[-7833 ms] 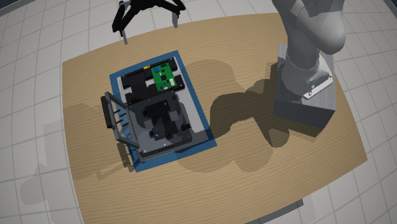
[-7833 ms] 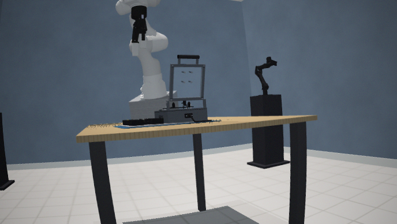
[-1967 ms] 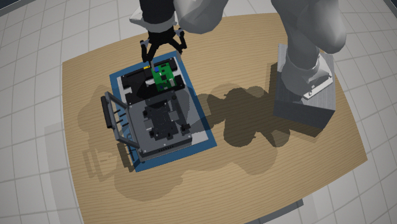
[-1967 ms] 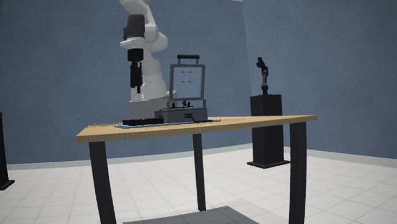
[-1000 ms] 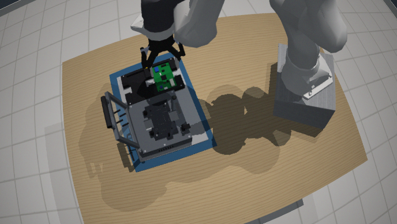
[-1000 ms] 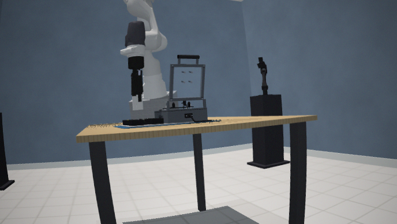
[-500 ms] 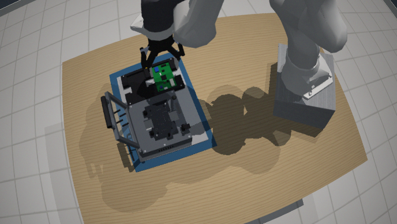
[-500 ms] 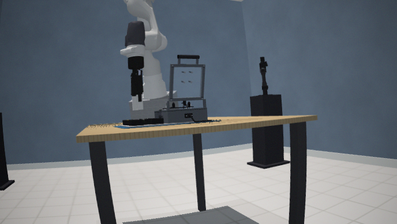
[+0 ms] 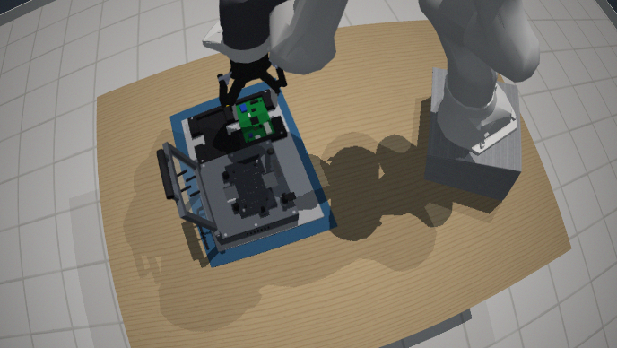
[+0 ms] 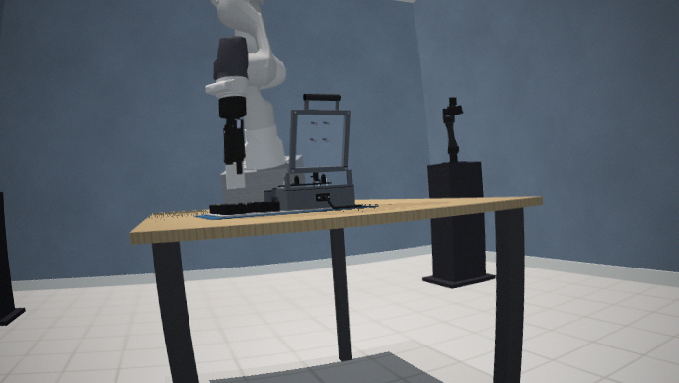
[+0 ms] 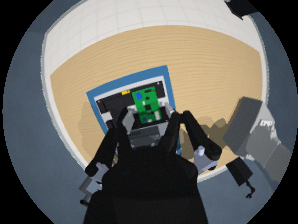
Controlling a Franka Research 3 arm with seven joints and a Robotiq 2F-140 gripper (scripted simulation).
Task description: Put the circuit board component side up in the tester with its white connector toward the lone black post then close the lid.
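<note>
The green circuit board (image 9: pixel 255 120) lies component side up in the black tray (image 9: pixel 224 130) at the far end of the blue mat (image 9: pixel 314 188). My gripper (image 9: pixel 251 91) hangs above the board, fingers pointing down, partly open and empty. In the side view the gripper (image 10: pixel 233 165) is a little above the tray (image 10: pixel 244 208). The wrist view shows the board (image 11: pixel 147 106) between my spread fingers, a little below them. The grey tester (image 9: pixel 251 188) sits next to the tray with its nest bare. Its lid (image 9: pixel 179 179) stands upright and open, as the side view (image 10: pixel 321 138) also shows.
The lid's black handle (image 9: pixel 163 175) sticks out on the tester's left side. My arm's grey base block (image 9: pixel 475 139) stands at the table's right. A black pedestal with a camera (image 10: pixel 454 217) stands beyond the table.
</note>
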